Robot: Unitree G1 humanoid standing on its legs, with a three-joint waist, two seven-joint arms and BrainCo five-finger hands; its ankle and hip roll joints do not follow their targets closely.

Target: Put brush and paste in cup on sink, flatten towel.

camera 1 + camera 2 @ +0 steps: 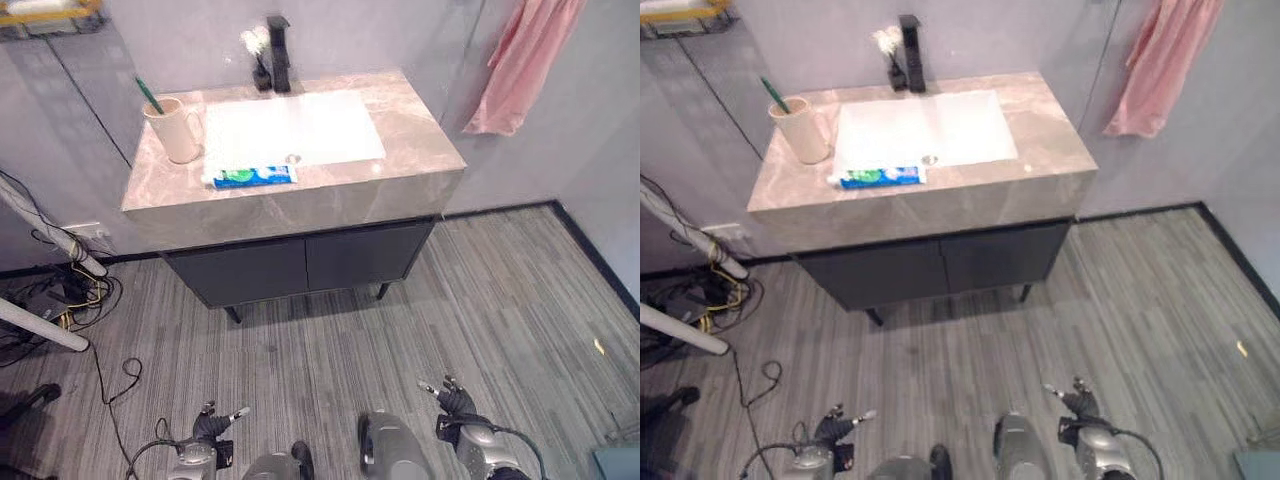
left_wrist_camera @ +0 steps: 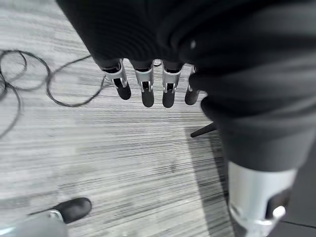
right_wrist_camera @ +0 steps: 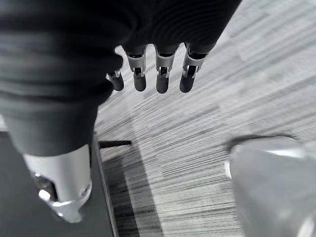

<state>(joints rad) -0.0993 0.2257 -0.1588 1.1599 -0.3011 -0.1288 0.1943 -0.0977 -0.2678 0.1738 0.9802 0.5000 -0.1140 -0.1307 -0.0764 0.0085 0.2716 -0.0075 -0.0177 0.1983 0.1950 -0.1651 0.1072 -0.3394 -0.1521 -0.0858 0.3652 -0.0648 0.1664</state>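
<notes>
Currently both hands hang low over the floor, well apart from the sink. Left hand point(image 1: 212, 425) has fingers point(image 2: 147, 90) straight and loose, holding nothing; right hand point(image 1: 455, 402) likewise, fingers point(image 3: 163, 79) extended, empty. Far ahead of both hands, on the marble tabletop point(image 1: 410, 120), the paste point(image 1: 255, 176) lies flat along the front edge of the basin point(image 1: 290, 125), long axis running left-right, directly ahead of the left hand. Brush point(image 1: 150, 96) stands in the cup point(image 1: 177, 130) to the paste's left, handle leaning up-left. Pink towel point(image 1: 525, 60) hangs bunched on the wall, ahead-right of the right hand. Black faucet point(image 1: 278, 55) behind the basin.
</notes>
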